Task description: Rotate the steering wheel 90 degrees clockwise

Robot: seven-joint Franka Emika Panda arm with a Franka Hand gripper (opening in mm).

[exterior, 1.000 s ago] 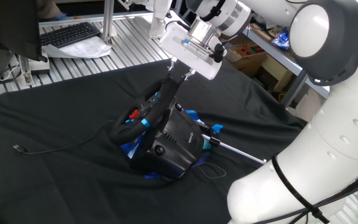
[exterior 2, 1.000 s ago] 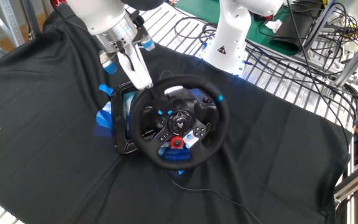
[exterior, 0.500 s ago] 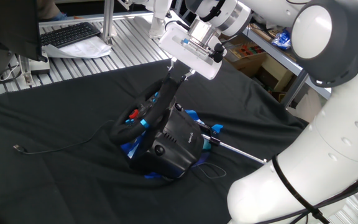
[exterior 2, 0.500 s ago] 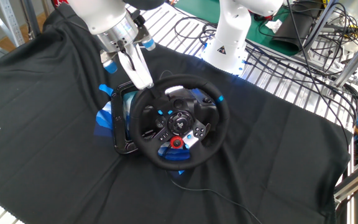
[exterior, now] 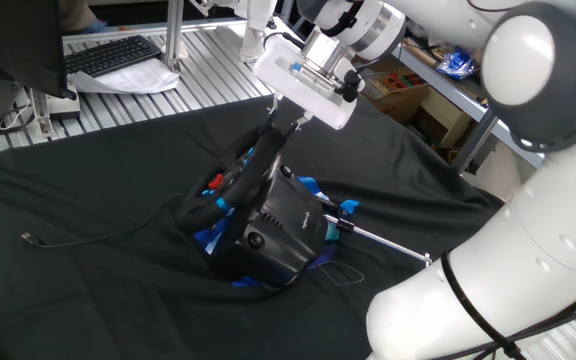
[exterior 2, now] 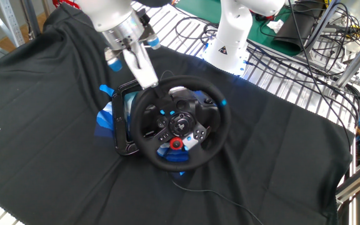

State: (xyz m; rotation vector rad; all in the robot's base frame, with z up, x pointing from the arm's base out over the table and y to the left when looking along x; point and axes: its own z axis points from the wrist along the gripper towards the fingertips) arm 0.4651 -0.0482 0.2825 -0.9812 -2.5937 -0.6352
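The black steering wheel (exterior 2: 181,124) stands on its boxy base (exterior: 286,226) in the middle of the black cloth. Its hub shows a red button and blue buttons, and a blue stripe sits on the rim at the upper right. In one fixed view the wheel (exterior: 240,184) shows almost edge-on. My gripper (exterior 2: 149,82) comes down from above and is shut on the wheel's rim at its upper left. It also shows in one fixed view (exterior: 276,130), with its fingers around the rim's top.
A thin cable (exterior: 88,238) lies on the cloth left of the wheel. A metal rod (exterior: 388,243) and blue clamps stick out of the base. A keyboard (exterior: 113,55) lies at the back. A white robot base (exterior 2: 233,37) and cables stand behind the cloth.
My gripper has moved a little to the right along the rim's top, and the wheel has turned slightly clockwise with it. The base has not moved.
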